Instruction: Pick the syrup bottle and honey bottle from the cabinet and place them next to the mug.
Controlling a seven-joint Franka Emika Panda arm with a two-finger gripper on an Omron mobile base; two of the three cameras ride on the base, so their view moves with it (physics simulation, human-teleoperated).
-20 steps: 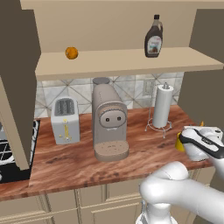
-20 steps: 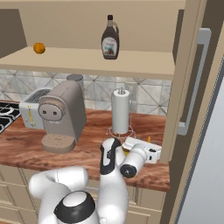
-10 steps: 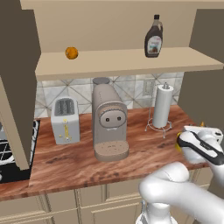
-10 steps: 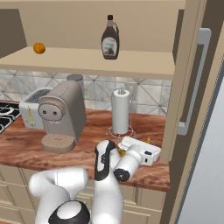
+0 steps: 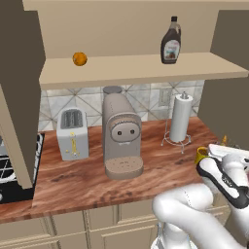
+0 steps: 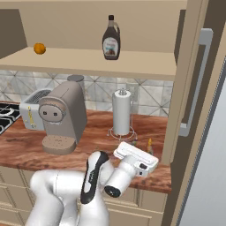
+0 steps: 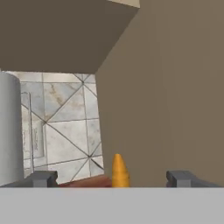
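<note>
Hand (image 7: 112, 178) spread; one honey bottle (image 7: 119, 170) beyond fingertips.

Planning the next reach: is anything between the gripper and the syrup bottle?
Yes: the gripper sits low over the counter and the syrup bottle stands on the shelf above, so the shelf board lies between. Probably go round its front edge.

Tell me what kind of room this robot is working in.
A rendered home kitchen, most likely: a reddish-brown wooden counter carries a white two-slot toaster and a beige pod coffee machine, with a white paper towel roll on a wire stand before a grey tiled backsplash.
</note>
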